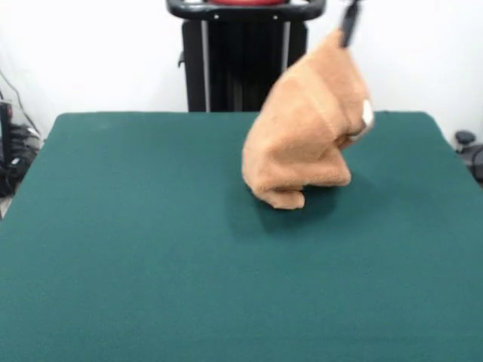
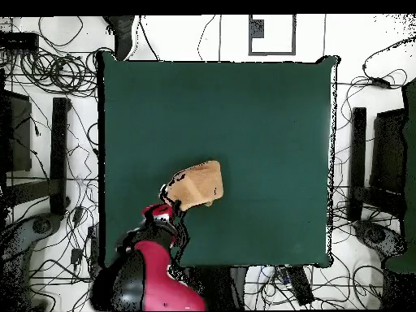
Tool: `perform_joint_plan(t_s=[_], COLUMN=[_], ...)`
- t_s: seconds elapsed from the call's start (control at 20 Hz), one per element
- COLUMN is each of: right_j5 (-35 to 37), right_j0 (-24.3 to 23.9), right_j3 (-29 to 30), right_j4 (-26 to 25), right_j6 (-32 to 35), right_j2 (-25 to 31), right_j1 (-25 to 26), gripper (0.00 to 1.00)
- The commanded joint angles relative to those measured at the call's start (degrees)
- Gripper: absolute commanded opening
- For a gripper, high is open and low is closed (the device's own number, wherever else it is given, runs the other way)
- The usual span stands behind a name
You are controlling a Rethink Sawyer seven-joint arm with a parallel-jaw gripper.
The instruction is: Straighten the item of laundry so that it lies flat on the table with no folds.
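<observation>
The orange-tan towel hangs bunched and folded from its top corner, and its lower end touches the dark green table right of centre towards the far side. My gripper is at the towel's top, shut on it, and shows only as a dark tip. In the overhead view the towel is a small lump on the table near the robot's side. The red and black arm reaches to it, with the gripper at the towel's left end.
The black pedestal stands behind the table's far edge. Cables and stands lie on the floor around the table. Dark equipment sits past the table's right edge.
</observation>
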Motion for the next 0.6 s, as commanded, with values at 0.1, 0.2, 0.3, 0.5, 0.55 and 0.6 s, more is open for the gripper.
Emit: perform_joint_plan(t_s=[0.1, 0.2, 0.3, 0.5, 0.55, 0.6], right_j5=[-3.48, -1.06, 0.96, 4.74, 5.51, 6.28], right_j0=[-48.45, -54.93, -60.31, -70.62, -72.83, -74.77], right_j3=[17.21, 16.15, 15.28, 13.96, 13.74, 13.61], right_j4=[-34.76, -40.12, -43.73, -47.11, -47.47, -47.49], right_j6=[-3.04, -2.47, -2.61, -5.37, -6.09, -6.72], right_j2=[35.14, 40.49, 45.21, 54.87, 56.94, 58.72], right_j1=[-14.26, -14.47, -14.62, -14.47, -14.44, -14.62], gripper=[0.00, 0.00, 0.00, 0.00, 0.00, 0.00])
